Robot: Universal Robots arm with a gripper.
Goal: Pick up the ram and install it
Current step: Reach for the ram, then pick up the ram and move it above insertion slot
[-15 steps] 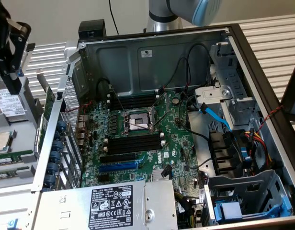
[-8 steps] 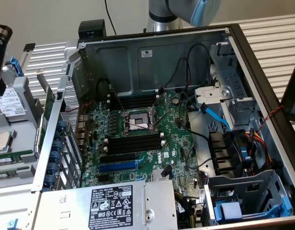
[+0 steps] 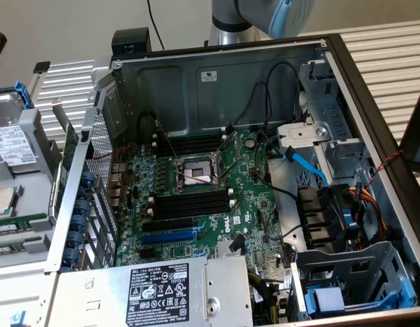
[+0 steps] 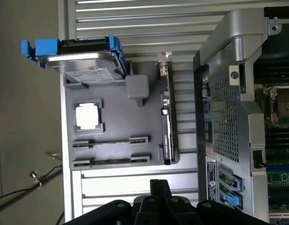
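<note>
Two ram sticks (image 4: 109, 142) (image 4: 111, 161) stand on edge in slots of a grey parts tray (image 4: 116, 112) beside the open computer case. In the exterior view they are thin green strips (image 3: 19, 221) at the far left. My gripper (image 4: 159, 188) hangs over the tray's end, short of the sticks, with its black fingers shut together and nothing between them. Inside the case, the motherboard (image 3: 251, 197) has long black memory slots (image 3: 193, 204) below the bare CPU socket (image 3: 195, 172), and another set (image 3: 189, 144) above it.
The tray also holds a hard drive in a blue bracket (image 4: 79, 56), a CPU (image 4: 88, 116) and an upright expansion card (image 4: 167, 122). A blue expansion slot (image 3: 168, 238), loose cables (image 3: 264, 102), the power supply (image 3: 159, 293) and drive cages (image 3: 346, 286) crowd the case. The arm (image 3: 285, 17) hangs behind the case.
</note>
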